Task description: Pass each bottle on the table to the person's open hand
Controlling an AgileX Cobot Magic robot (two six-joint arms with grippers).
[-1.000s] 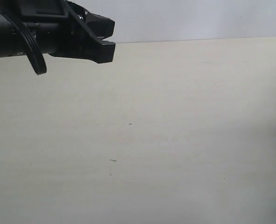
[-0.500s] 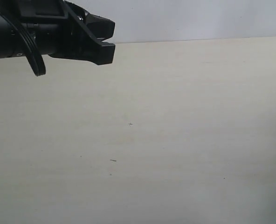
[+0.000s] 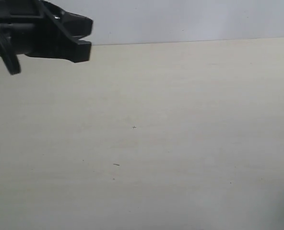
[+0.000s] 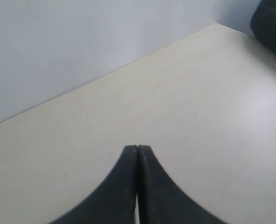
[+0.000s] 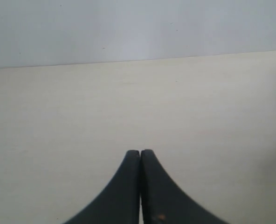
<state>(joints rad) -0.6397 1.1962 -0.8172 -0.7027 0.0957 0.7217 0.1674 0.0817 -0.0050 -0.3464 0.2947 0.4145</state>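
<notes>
No bottle and no hand shows in any view. The pale beige table (image 3: 180, 120) lies bare apart from a few tiny dark specks (image 3: 116, 164). My left gripper (image 3: 88, 37) hangs above the table's far left part in the exterior view. In the left wrist view its black fingertips press together, so the left gripper (image 4: 137, 147) is shut with nothing in it. My right gripper (image 5: 140, 151) is likewise shut and holds nothing above the table (image 5: 175, 93). The right gripper is out of the exterior view.
A light grey wall (image 3: 190, 19) rises behind the table's far edge. A dark rounded shape (image 4: 271, 23) sits at the table's far corner in the left wrist view; I cannot tell what it is.
In the exterior view my left gripper has drawn back to the left, mostly in the last half second. The table looks the same.
</notes>
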